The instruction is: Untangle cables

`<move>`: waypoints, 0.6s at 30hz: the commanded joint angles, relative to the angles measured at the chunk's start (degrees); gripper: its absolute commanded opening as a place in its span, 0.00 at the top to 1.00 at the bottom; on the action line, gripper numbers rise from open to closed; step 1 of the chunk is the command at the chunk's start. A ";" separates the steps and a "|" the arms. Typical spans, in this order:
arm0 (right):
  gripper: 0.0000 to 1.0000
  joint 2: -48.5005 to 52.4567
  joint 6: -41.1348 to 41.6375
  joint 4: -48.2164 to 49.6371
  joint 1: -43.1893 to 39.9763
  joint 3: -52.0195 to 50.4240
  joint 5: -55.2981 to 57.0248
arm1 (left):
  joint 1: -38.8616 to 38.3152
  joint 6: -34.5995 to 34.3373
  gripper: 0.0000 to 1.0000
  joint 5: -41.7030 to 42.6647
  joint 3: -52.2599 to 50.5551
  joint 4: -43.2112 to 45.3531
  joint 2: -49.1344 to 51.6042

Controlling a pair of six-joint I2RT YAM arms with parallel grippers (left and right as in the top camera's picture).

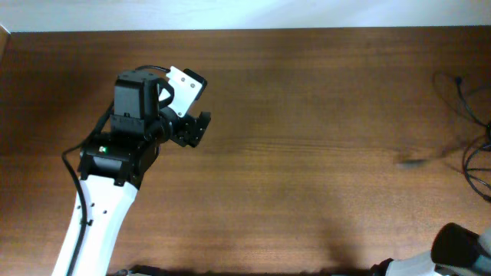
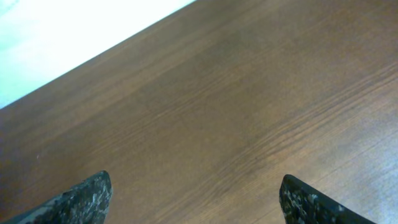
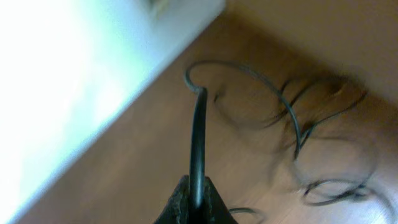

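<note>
your right gripper (image 3: pixel 196 198) is the one that matters: its fingers are pressed together on a single strand of the cables (image 3: pixel 198 134). that strand runs straight away from the fingertips along the gripper's own line, then hooks over and spills off to one side into loose, overlapping loops on the table (image 1: pixel 307 92). the wrist view is blurred, so you cannot tell how the loops cross or where a plug end sits. from overhead the cables lie at the far right edge of the table, as thin curves partly cut off by the frame, with a dark streak (image 1: pixel 418 159) just inboard of them that is too smeared to name. only a bit of the right arm (image 1: pixel 460 245) shows there, in the lower right corner near the cables. the left gripper (image 1: pixel 192 129) hangs over the left half of the table, well apart from them, and its wrist view shows the fingers spread wide with only bare wood between. so work from this: the tangle lies ahead of the pinched strand and to its side, on the right arm's side, and the strand's long axis points from the fingertips toward the loops. i judge the next useful move is to finish the right arm's fast swing and let the strand go, bringing the left gripper across if the bundle needs holding down. a sideways pull may cinch the loops.
</note>
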 commanded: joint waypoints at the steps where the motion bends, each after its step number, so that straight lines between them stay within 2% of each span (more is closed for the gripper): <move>1: 0.96 0.17 4.66 0.26 -13.57 5.03 -3.54 | 0.09 -0.35 0.13 1.09 0.48 0.07 -0.70; 3: 0.96 3.80 4.59 -0.04 -20.39 4.76 -12.00 | 0.09 -0.35 0.13 1.11 0.48 0.07 -0.70; 8: 0.96 14.60 1.25 -5.75 -20.87 -0.90 -13.44 | 0.09 -0.35 0.13 1.11 0.48 -0.07 -0.70; 9: 0.80 16.35 0.48 -5.97 -20.70 -2.38 -13.44 | 0.09 -0.35 0.13 1.09 0.48 -0.24 -0.70; 10: 0.39 18.78 -0.44 -6.40 -20.65 -4.74 -13.44 | 0.09 -0.35 0.13 1.11 0.48 -0.37 -0.70; 12: 0.07 22.51 -1.55 -7.04 -20.72 -9.16 -13.44 | 0.09 -0.35 0.13 1.11 0.48 -0.39 -0.70; 13: 0.01 23.91 -1.95 -7.21 -20.70 -11.08 -13.44 | 0.09 -0.35 0.13 1.11 0.48 -0.39 -0.70; 16: 0.01 25.64 -2.51 -7.48 -20.72 -13.11 -14.16 | 0.09 -0.35 0.11 1.09 0.48 -0.37 -0.70; 18: 0.01 25.57 -5.38 -7.96 -20.57 -11.82 -21.86 | 0.09 -0.35 0.12 1.11 0.48 -0.37 -0.70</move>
